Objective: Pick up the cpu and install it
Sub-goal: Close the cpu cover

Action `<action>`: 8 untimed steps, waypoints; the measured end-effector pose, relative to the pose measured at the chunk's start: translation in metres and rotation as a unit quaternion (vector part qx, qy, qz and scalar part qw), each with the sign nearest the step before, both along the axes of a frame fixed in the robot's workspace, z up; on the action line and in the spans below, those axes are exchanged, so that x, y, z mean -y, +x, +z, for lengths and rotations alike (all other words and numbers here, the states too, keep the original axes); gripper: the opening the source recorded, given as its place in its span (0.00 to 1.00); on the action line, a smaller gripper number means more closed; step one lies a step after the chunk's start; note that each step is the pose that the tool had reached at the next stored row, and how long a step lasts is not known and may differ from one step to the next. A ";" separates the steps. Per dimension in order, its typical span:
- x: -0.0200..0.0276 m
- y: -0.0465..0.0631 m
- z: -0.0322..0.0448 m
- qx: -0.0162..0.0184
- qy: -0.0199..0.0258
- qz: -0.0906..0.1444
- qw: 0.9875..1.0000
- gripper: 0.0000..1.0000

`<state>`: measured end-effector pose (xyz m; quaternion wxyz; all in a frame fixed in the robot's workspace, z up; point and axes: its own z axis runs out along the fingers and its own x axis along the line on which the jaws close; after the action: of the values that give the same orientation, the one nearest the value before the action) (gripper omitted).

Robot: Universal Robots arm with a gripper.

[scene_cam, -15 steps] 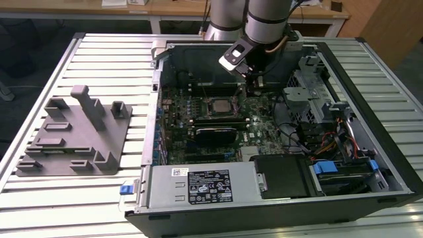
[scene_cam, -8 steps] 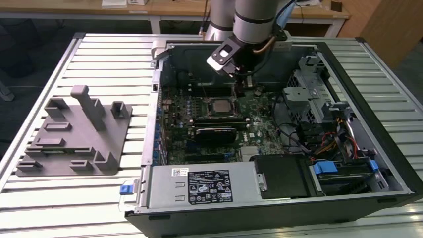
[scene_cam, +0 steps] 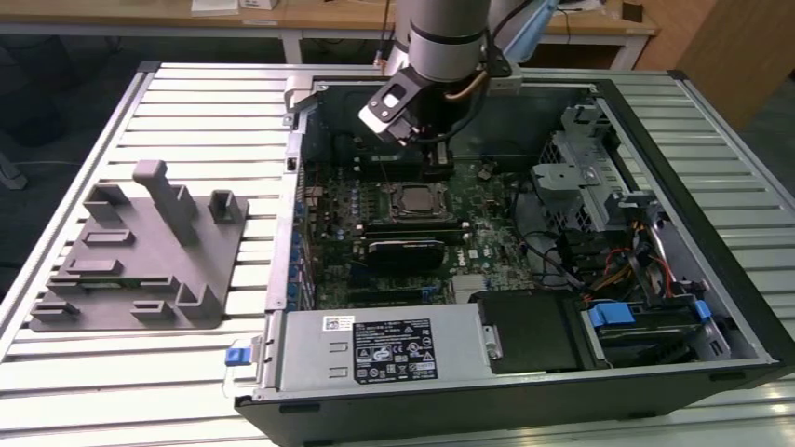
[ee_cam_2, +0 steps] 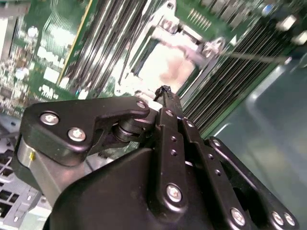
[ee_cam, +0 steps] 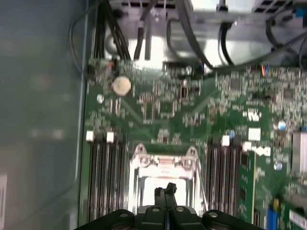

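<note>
Open computer case [scene_cam: 522, 414] lying on a slatted metal surface [scene_cam: 186, 102], taking up the middle and right of the exterior view. Inside it, a green board [scene_cam: 497, 247] with the cpu [scene_cam: 416, 200] lying in a metal socket frame [scene_cam: 387, 216] a little above the centre of the picture, silvery top facing up. Arm [scene_cam: 445, 37] coming down from the upper middle, with the tool [scene_cam: 437, 172] poised over the socket's upper right corner as pictured. Cannot tell whether touching there or just clear. Clenched shut in both wrist views, tips pressed together and gripping nothing. In the second wrist view, the cpu [ee_cam_2: 165, 67] as a pale square just beyond the tool [ee_cam_2: 164, 91]. In the first wrist view, rows of dark memory slots [ee_cam: 103, 177] flanking the socket on both sides. At the exterior view's left, close beside the case, a grey tray [scene_cam: 137, 270] with upright posts resting on the surface.
</note>
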<state>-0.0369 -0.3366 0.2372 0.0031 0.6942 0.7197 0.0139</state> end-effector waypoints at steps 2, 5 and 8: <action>0.0000 -0.006 -0.0002 0.000 0.000 0.000 1.000 0.11; 0.0000 -0.015 -0.0005 0.000 0.000 -0.001 1.000 0.11; 0.0000 -0.023 -0.0009 0.000 0.000 -0.002 1.000 0.11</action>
<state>-0.0603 -0.3366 0.2363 0.0031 0.6954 0.7185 0.0140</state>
